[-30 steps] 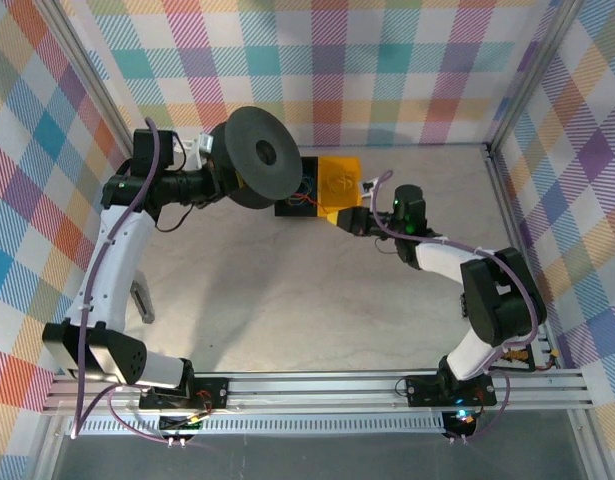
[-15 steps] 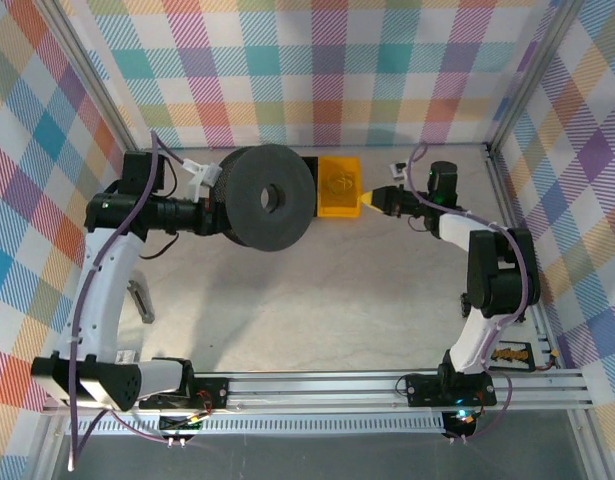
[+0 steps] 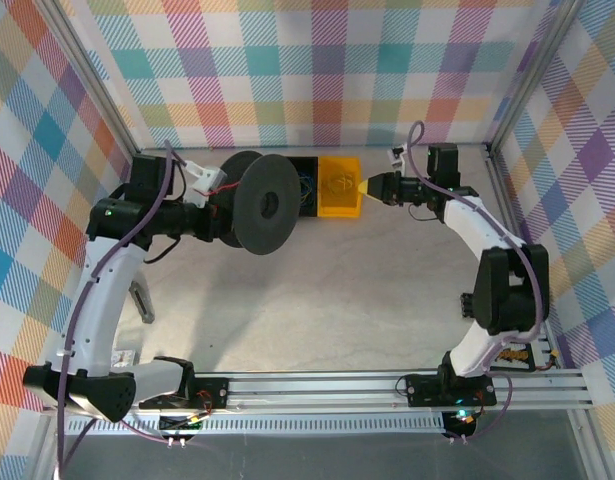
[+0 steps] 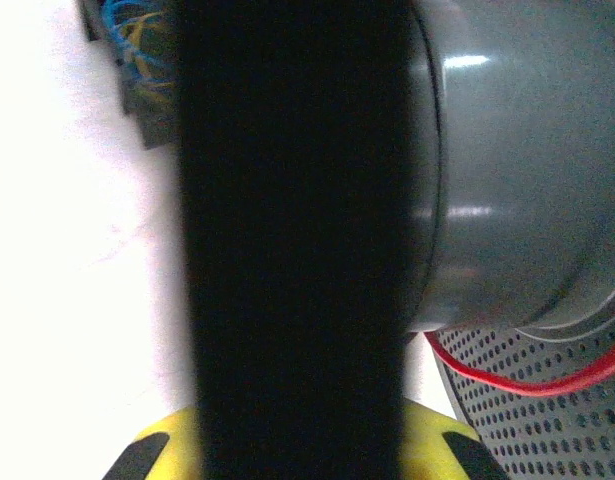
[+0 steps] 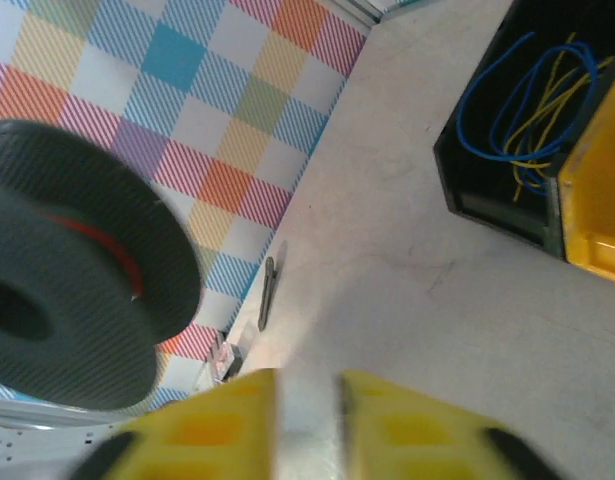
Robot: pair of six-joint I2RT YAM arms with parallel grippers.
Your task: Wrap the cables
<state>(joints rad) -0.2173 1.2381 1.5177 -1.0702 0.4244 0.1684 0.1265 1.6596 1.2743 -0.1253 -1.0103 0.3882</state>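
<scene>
My two white arms point(image 3: 102, 290) have black joints; thick purple cables point(image 3: 83, 330) run along them; yellow fingertips point(image 5: 417, 425).

Seen from above, the left arm point(image 3: 97, 290) rises from its base at the lower left of the frame, bends near the upper left and stretches horizontally toward the centre, its left gripper point(image 3: 215, 215) pointing right; its jaw state cannot be made out. The right arm point(image 3: 487, 250) climbs from the lower right, folds at mid-right and reaches leftward across the upper centre, ending in the right gripper point(image 3: 364, 186), whose yellow fingers point(image 5: 407, 425) stand slightly apart in its wrist view.
</scene>
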